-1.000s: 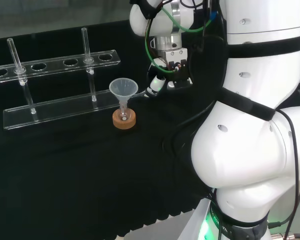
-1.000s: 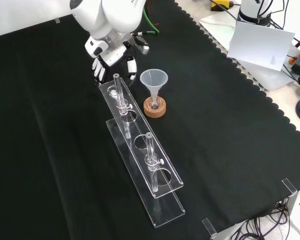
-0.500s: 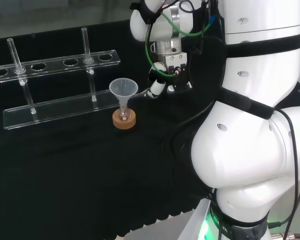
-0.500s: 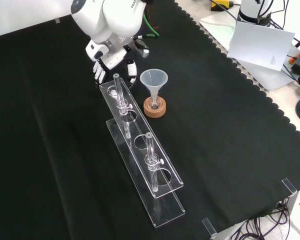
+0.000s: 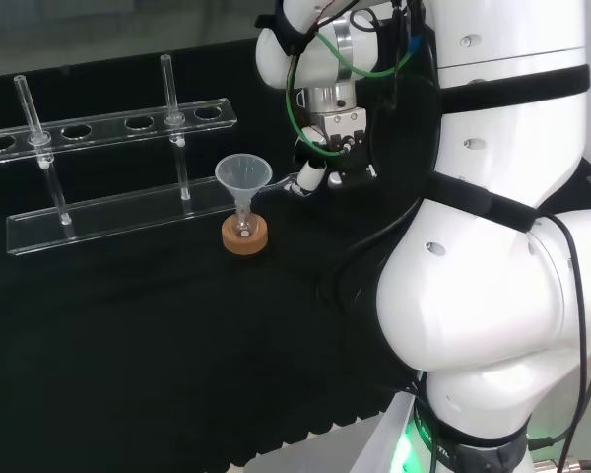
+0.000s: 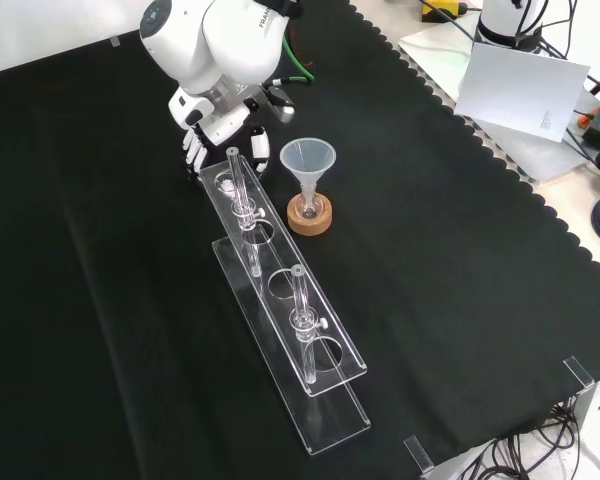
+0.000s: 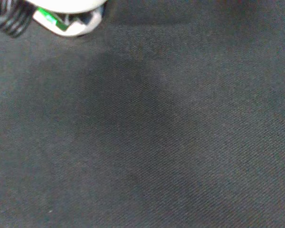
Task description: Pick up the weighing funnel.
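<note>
My black and white hand hangs low over the cloth, just right of the big funnel in the head view. In the front view the hand sits at the far end of the clear tube rack, up and left of the funnel. A thin clear sliver shows between the hand and the funnel in the head view; I cannot tell whether it is the weighing funnel. The wrist view looks down on bare black cloth under a white part of the hand.
The funnel stands stem down in a small flask on a cork ring, also in the front view. The rack holds two upright glass tubes. The arm's white links stand at the head view's right.
The wrist has turned a little and the hand has drifted slightly toward the rack's end. The funnel, flask and rack have not moved.
</note>
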Robot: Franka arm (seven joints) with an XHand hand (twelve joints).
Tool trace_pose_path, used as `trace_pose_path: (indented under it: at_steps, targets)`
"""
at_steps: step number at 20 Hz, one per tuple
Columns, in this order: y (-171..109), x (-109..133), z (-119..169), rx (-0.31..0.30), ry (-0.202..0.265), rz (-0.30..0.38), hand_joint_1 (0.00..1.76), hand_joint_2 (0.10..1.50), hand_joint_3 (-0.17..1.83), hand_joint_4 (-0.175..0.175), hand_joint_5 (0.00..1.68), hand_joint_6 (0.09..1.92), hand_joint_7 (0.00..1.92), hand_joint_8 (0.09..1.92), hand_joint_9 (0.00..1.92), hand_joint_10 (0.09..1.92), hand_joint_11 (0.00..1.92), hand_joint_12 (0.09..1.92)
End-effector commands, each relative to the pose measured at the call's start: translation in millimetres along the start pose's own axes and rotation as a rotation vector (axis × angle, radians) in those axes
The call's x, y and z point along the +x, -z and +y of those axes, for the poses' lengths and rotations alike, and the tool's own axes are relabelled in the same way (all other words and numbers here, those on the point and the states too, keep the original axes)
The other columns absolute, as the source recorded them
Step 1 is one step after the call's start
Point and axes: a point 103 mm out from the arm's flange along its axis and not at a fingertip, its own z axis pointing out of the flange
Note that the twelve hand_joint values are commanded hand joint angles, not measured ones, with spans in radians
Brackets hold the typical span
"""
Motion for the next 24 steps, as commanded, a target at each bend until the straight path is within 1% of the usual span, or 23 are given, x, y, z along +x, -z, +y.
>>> trace_pose_path:
  at_steps: [1,3,6,11,13,20,24]
  targets:
    - [-0.6,-2.2,3.0,-0.011,-0.008,-0.021,0.91,0.55,0.66,-0.035,0.55,0.72,0.42,0.72,0.65,0.58,0.46,1.32]
    - [-1.0,-2.6,4.1,-0.012,-0.007,-0.03,0.92,0.55,0.66,-0.033,0.56,0.73,0.42,0.72,0.65,0.58,0.46,1.31]
    - [-1.9,-2.0,5.5,-0.018,-0.011,-0.041,0.93,0.55,0.66,-0.022,0.64,0.8,0.42,0.72,0.65,0.57,0.46,1.31]
    - [-1.3,-2.9,7.6,-0.034,-0.011,-0.041,0.93,0.55,0.66,-0.016,0.72,0.9,0.42,0.72,0.66,0.57,0.47,1.31]
    - [-1.4,-1.8,7.6,-0.034,-0.01,-0.05,0.94,0.55,0.66,-0.017,0.72,0.91,0.43,0.72,0.66,0.57,0.47,1.31]
    - [-4.6,0.4,9.6,-0.029,-0.003,-0.046,0.94,0.55,0.67,-0.022,0.69,0.93,0.43,0.72,0.67,0.57,0.47,1.3]
    - [-6.1,3.1,11.2,-0.037,-0.001,-0.047,0.94,0.55,0.67,-0.025,0.67,0.93,0.43,0.72,0.67,0.57,0.47,1.3]
